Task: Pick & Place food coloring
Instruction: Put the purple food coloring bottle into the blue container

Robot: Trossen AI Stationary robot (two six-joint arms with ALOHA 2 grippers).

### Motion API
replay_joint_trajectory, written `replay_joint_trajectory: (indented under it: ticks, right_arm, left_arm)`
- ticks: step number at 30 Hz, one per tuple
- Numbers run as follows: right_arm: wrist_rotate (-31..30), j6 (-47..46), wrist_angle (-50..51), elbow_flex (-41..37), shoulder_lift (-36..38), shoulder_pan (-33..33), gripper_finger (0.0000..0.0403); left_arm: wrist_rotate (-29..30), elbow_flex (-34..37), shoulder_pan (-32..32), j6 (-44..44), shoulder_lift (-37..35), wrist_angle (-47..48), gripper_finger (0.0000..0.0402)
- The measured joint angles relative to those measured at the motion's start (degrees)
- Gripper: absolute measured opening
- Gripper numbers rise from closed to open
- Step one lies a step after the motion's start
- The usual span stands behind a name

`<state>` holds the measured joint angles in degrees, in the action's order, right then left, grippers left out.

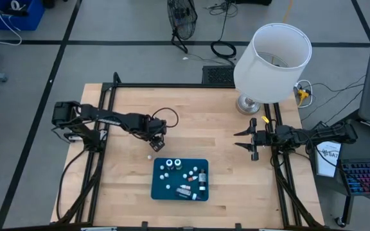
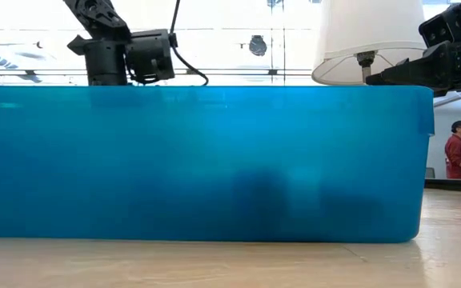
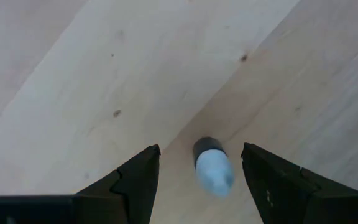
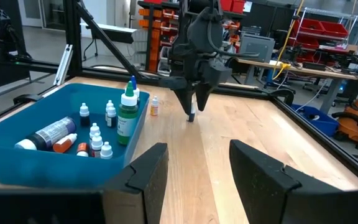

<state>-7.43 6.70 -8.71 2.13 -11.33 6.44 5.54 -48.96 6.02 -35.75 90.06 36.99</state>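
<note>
A dark-blue tray [image 1: 157, 190] sits near the table's near edge and holds several food coloring bottles [image 1: 184, 178], among them a green one [image 4: 128, 119]. My left gripper [image 3: 201, 149] points down just beyond the tray's far left corner [image 1: 158, 135]. It is open, with one finger on each side of a tiny bottle [image 3: 214, 169] with a dark body and whitish cap, standing on the wood and touching neither finger. Another small bottle [image 1: 149, 156] stands on the table beside the tray [image 4: 154, 106]. My right gripper [image 1: 246, 141] waits open at the table's right.
A big white lampshade [image 1: 273, 61] on a metal foot [image 1: 248, 104] stands at the far right corner. In the low view the tray wall [image 2: 198, 160] blocks most of the table. A black frame [image 1: 172, 85] edges the table. A person [image 2: 457, 156] shows in the room beyond.
</note>
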Motion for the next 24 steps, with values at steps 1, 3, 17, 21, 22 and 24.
replay_joint_trajectory:
  ticks: [1,3,17,21,22,24]
  right_arm:
    - [0.00,0.00,0.00,0.00,0.00,-0.01,0.0161]
    - [-0.01,0.02,0.00,0.00,0.02,0.00,0.0160]
    - [0.01,0.00,-0.02,0.00,0.00,-0.02,0.0162]
    - [0.00,0.02,-0.02,0.00,0.00,0.00,0.0160]
    - [0.00,0.00,-0.02,0.00,0.00,-0.02,0.0160]
    - [0.00,0.01,-0.02,0.00,0.00,0.00,0.0160]
  left_arm:
    - [0.02,-0.38,0.03,0.40,0.00,0.42,0.0230]
    - [0.02,-1.25,0.03,1.16,0.00,0.83,0.0230]
    - [-0.13,-3.55,-0.06,0.88,0.00,3.60,0.0230]
    - [-1.71,-3.55,-0.06,0.53,0.00,4.20,0.0230]
    - [-2.15,-3.55,-0.06,0.04,0.00,4.69,0.0230]
    - [-2.17,-3.55,-0.06,-0.37,0.00,5.35,0.0230]
